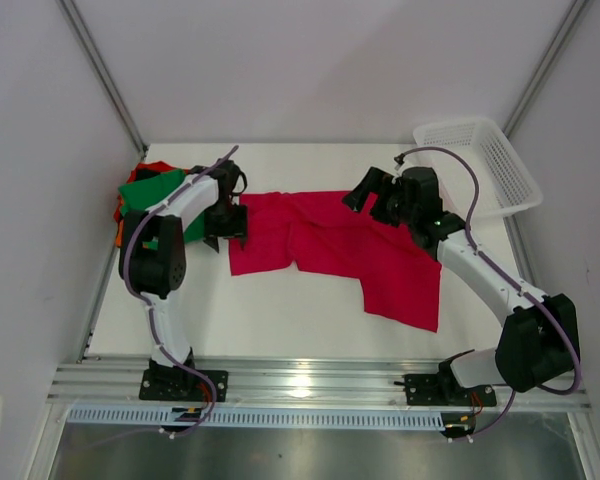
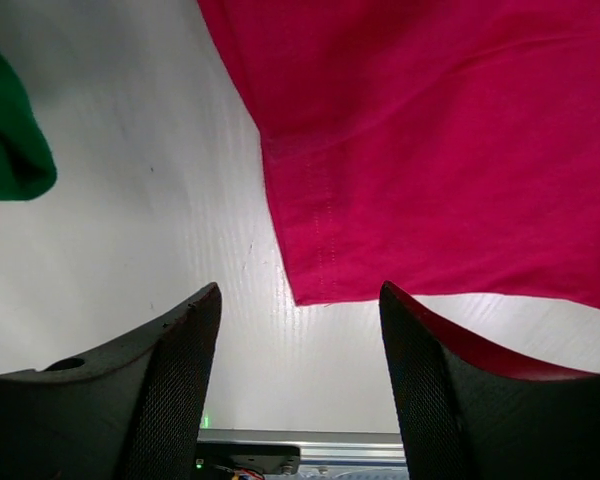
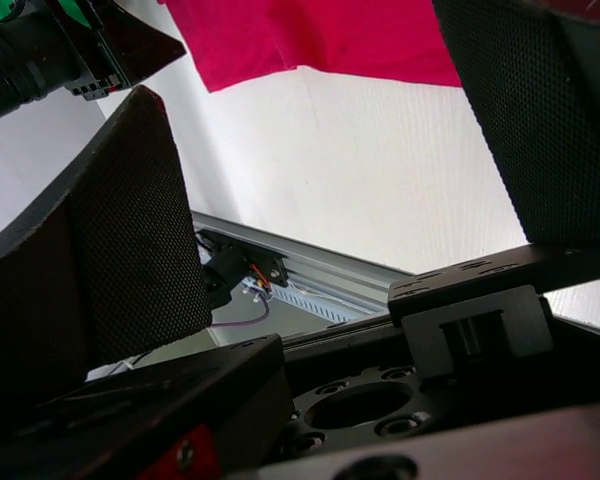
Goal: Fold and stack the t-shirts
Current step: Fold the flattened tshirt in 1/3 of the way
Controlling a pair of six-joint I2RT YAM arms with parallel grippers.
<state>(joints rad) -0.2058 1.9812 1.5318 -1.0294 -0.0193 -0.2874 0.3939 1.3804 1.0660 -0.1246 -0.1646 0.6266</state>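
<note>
Your left hand stands partly open with nothing between its fingers, only bare tabletop. The hemmed corner of the crimson t-shirt lies just beyond its tips, toward 1 o'clock. Your right hand gapes wide and holds nothing, hovering off the cloth near that shirt's 1 o'clock edge. The crimson t-shirt lies spread and rumpled across the middle of the tabletop. A green t-shirt sits on red cloth at the tabletop's 10 o'clock corner, and a white mesh basket stands at 2 o'clock.
</note>
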